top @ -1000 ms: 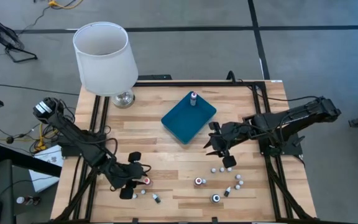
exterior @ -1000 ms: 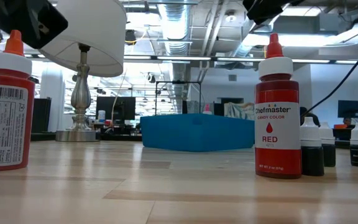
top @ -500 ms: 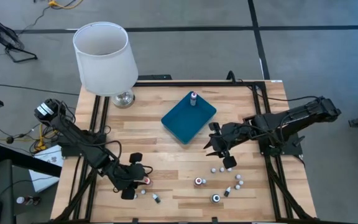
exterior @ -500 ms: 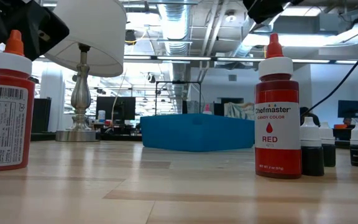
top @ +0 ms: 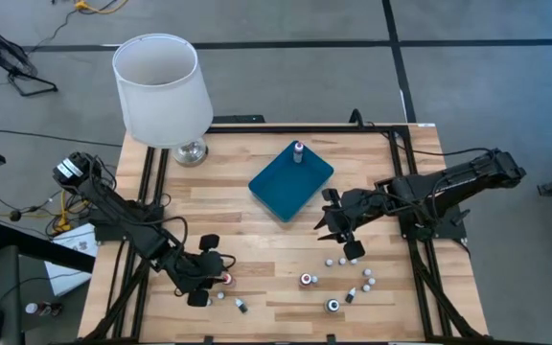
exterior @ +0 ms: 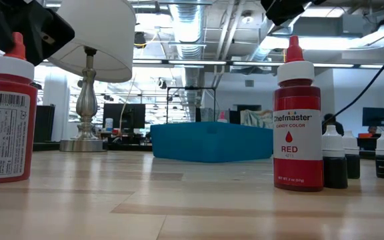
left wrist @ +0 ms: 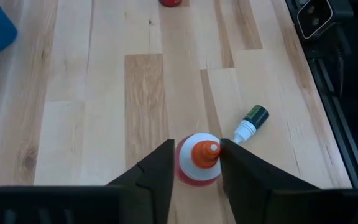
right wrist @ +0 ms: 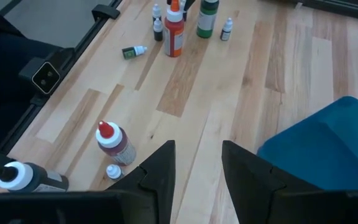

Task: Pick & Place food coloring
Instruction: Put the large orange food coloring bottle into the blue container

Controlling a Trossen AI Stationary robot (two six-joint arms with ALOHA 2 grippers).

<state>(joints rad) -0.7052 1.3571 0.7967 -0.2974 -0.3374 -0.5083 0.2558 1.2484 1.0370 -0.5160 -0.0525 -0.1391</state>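
Lamp (top: 164, 91): white shade on a metal foot, standing at the counter's (top: 257, 192) far left corner.
Left gripper (top: 211, 279): low over the near left part of the counter; its fingers (left wrist: 157, 174) stand on either side of a red bottle with an orange tip (left wrist: 199, 168), just beside its cap, and contact cannot be told, so the hold is unsettled.
Small green bottle (left wrist: 248, 123): lying on its side just beside that red bottle.
Teal tray (top: 290, 179): mid-counter, turned at an angle, with one small bottle (top: 298, 150) upright at its far corner.
Food coloring (top: 348, 280): many tiny bottles scattered on the near half of the counter, between the two arms; a tall red one (exterior: 297, 117) is upright close to the low camera.
Right gripper (top: 338, 233): raised above the counter just right of the tray, jaws parted, nothing between them.
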